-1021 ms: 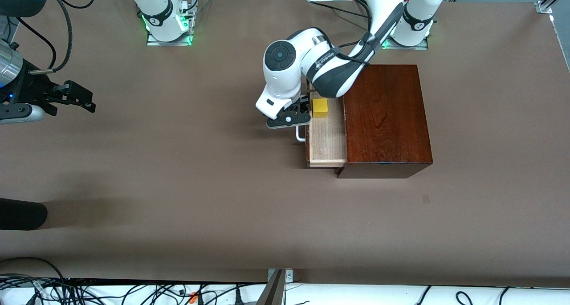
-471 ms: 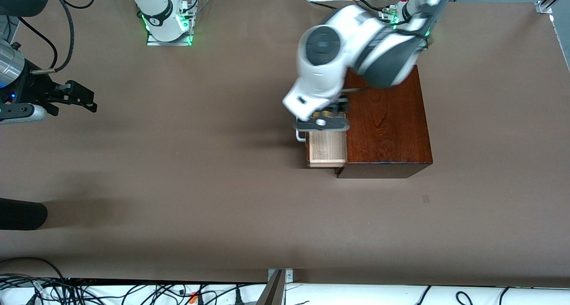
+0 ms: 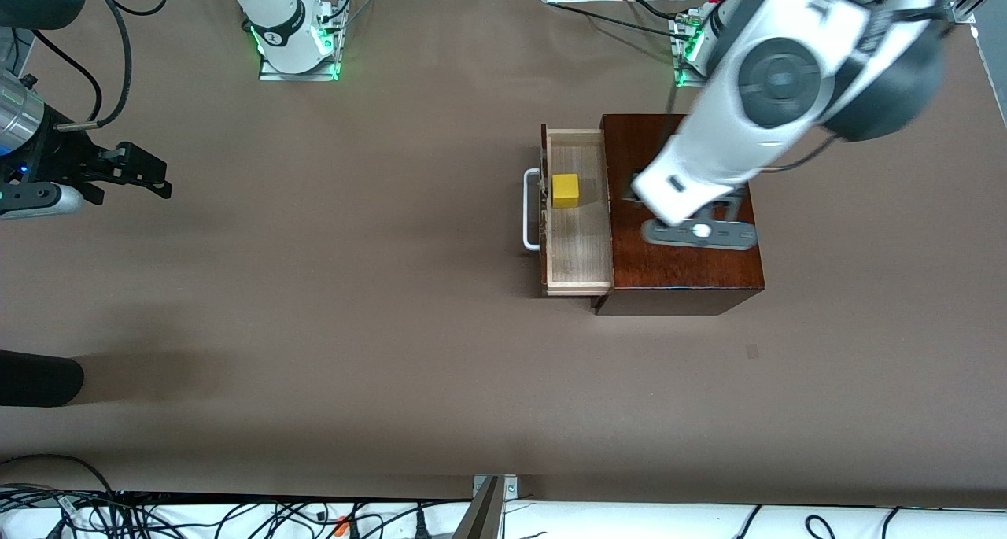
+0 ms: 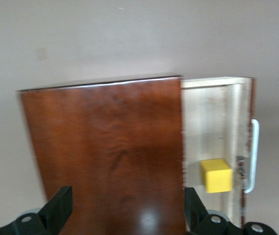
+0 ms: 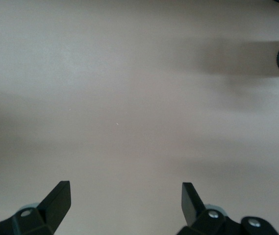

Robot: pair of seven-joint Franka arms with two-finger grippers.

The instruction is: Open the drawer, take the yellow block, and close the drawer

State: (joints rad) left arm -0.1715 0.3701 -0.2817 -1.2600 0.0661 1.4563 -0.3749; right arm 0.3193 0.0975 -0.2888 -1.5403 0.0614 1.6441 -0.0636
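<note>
Yellow block sits in the pulled-out drawer, centre-right of frame, beside the box; left gripper hangs over box top, released; right gripper waits at frame's left edge, fingers apart, w/ nothing between

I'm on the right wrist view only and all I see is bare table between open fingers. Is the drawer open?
Observer: Yes. The drawer stands pulled out of the dark box, toward the right arm's end of the table.
Operator: Where's the yellow block?
Observer: The yellow block lies in the drawer, not gripped by anything.
Operator: What's the left gripper doing?
Observer: The left gripper is over the box's top, open and empty. Your right gripper waits over the table's right-arm end.
</note>
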